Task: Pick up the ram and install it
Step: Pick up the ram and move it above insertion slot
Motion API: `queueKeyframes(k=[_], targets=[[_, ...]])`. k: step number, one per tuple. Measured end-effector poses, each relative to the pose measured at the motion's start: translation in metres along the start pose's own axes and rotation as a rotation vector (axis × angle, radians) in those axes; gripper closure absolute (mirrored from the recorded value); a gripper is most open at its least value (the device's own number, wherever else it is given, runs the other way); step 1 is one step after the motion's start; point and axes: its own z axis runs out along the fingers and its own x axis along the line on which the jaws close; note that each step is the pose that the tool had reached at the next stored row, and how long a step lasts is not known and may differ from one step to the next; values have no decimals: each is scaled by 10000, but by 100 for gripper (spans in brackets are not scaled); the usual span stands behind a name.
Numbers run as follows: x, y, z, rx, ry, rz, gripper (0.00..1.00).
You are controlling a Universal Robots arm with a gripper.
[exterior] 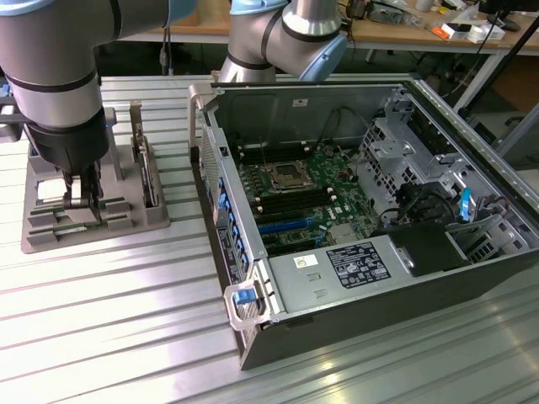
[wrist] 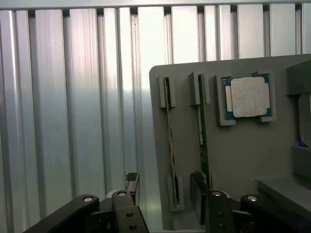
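The ram (wrist: pixel 170 141) is a thin green stick standing on edge in a slot of the grey holder tray (wrist: pixel 243 155). A matching second green stick (wrist: pixel 202 136) stands in the slot beside it. My gripper (wrist: pixel 164 183) is open and hangs low over the tray, one finger (wrist: pixel 131 180) outside the tray's edge and the other (wrist: pixel 198 187) between the two sticks. The ram's near end lies between them, untouched. In the exterior view the gripper (exterior: pixel 84 200) sits over the tray (exterior: pixel 126 225) at that view's left.
A square silver processor chip (wrist: pixel 249 97) rests in its pocket on the tray. A hard drive (exterior: pixel 148 172) stands upright in the tray. The open computer case (exterior: pixel 472 151) with its motherboard (exterior: pixel 295 189) lies at the exterior view's right on the ribbed metal table (exterior: pixel 109 320).
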Motion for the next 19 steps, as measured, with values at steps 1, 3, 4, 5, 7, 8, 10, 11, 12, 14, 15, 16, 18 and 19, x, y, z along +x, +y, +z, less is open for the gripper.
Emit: queueKeyframes(k=[1, 3, 4, 5, 7, 8, 10, 11, 12, 14, 15, 16, 18, 19], targets=[[0, 1, 10, 0, 0, 1, 46], [1, 5, 34, 0, 0, 0, 46], [1, 6, 41, 0, 0, 0, 46], [1, 7, 52, 0, 0, 0, 46], [2, 15, 70, 0, 0, 0, 46], [2, 26, 81, 0, 0, 1, 46], [4, 59, 102, 1, 0, -3, 46], [5, 73, 110, 0, 0, -5, 46], [6, 88, 119, 0, 0, -7, 46], [7, 112, 135, 1, 0, -10, 46], [8, 124, 152, 2, -1, -13, 46], [9, 134, 168, 0, 1, -18, 46], [11, 150, 212, 0, 1, -31, 46], [11, 149, 226, 0, 3, -57, 46]])
